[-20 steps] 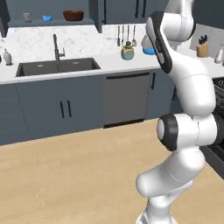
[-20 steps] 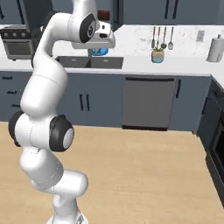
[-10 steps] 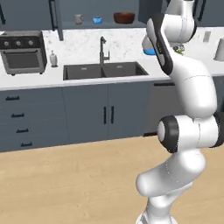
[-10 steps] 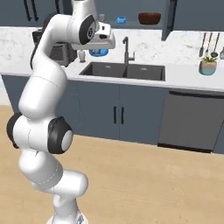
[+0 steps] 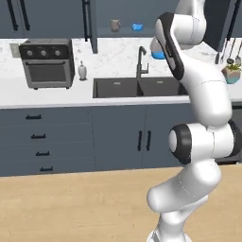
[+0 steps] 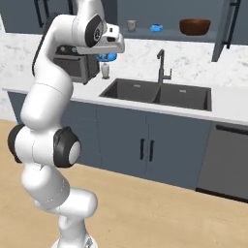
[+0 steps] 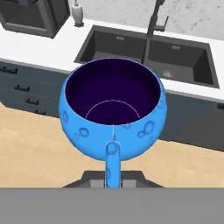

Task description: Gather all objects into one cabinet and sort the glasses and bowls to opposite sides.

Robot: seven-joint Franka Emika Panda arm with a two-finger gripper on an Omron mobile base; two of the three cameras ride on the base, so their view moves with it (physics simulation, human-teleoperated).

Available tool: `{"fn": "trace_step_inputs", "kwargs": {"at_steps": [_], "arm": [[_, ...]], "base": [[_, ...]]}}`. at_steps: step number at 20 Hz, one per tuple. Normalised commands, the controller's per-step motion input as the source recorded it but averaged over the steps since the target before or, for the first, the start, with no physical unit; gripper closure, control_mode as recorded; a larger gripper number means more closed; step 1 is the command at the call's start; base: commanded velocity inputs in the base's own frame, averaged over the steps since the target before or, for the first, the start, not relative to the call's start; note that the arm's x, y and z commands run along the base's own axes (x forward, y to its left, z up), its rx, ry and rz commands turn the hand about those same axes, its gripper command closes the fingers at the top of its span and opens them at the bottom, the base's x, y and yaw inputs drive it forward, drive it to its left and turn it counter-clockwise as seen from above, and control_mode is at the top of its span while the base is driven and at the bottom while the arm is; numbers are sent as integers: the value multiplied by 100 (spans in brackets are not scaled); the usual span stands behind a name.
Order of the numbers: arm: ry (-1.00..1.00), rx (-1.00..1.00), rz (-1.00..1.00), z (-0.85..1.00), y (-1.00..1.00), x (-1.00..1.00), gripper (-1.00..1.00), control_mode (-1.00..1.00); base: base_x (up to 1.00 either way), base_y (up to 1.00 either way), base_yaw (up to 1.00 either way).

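The gripper (image 7: 113,181) clamps a blue cup (image 7: 113,109) by its handle, in front of the sink (image 7: 144,52); a faucet (image 6: 162,65) stands behind.

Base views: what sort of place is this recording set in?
A rendered home kitchen, judging by the double sink with its tall faucet, the countertop oven, and the slate-blue base cabinets under a marble-look counter.
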Motion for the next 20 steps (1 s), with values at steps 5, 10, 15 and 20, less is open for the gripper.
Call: {"fn": "trace_step_inputs", "kwargs": {"at_steps": [5, 10, 15, 20], "arm": [[0, 0, 0, 0, 0, 0, 100, 100], [0, 0, 0, 0, 0, 0, 100, 100], [0, 0, 0, 0, 0, 0, 100, 100], [0, 0, 0, 0, 0, 0, 100, 100]], "base": [[100, -32, 0], [100, -18, 0], [100, -29, 0], [100, -21, 0]]}}
